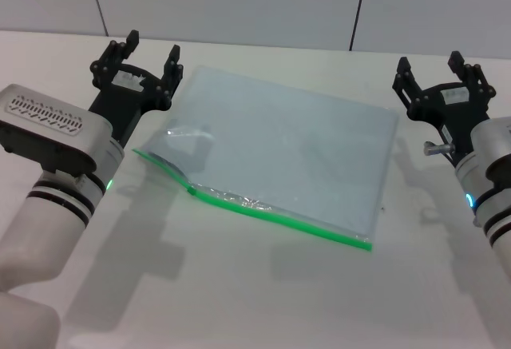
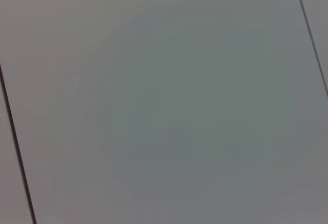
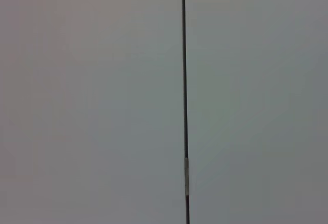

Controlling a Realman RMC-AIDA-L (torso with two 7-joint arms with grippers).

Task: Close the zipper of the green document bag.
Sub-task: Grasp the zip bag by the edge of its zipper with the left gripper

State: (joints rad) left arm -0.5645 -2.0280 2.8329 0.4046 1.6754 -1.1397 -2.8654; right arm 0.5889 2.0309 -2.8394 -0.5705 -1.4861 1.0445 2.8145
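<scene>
Currently green document bag (image 1: 279, 153) flat on worktop (image 1: 239, 301) between our end effectors, zipper (image 1: 263, 205) along near edge, gaping leftward. Left end effector (image 1: 144, 57) and right end effector (image 1: 439, 73) both spread, empty. Risk we see: thin bag slides or buckles if unpinned.

Both wrist views show only grey wall panels (image 2: 164, 101) with dark seams, so neither claw nor the bench appears there. In the head view the left arm runs off the lower-left corner and the right arm off the right edge. The slider on the zipper (image 1: 263, 205) shows as a small green tab toward the left end.
</scene>
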